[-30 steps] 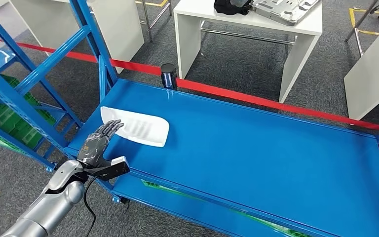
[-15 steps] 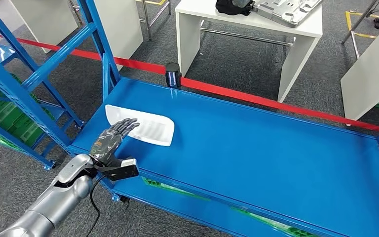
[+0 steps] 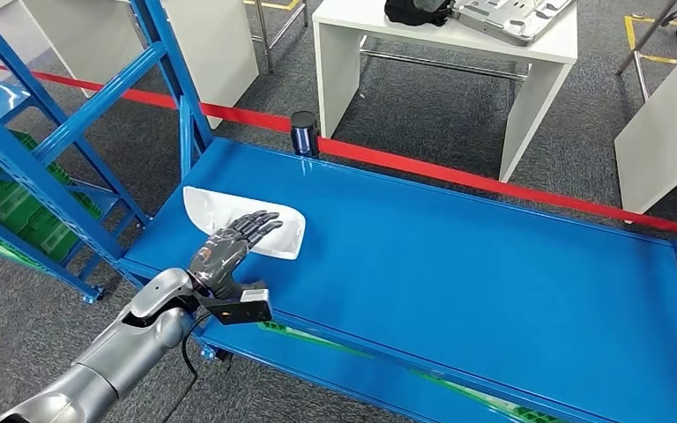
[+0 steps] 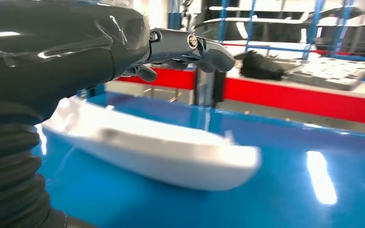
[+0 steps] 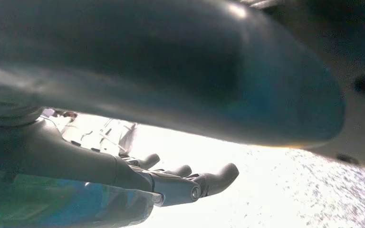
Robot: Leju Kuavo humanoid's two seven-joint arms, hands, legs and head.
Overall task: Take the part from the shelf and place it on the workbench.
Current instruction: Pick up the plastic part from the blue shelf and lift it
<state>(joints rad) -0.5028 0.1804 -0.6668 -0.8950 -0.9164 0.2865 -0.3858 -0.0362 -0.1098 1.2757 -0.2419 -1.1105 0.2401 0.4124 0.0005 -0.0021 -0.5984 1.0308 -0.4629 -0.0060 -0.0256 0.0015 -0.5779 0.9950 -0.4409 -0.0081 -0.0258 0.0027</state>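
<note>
White plastic, the part (image 3: 242,220) lies flat near the left end of the blue shelf (image 3: 458,256), within easy reach of the robot's left hand (image 3: 229,247), which hovers over it, fingers spread and holding nothing, apparently poised for a top-down grasp; the right hand (image 5: 171,183) hangs open, empty.
</note>
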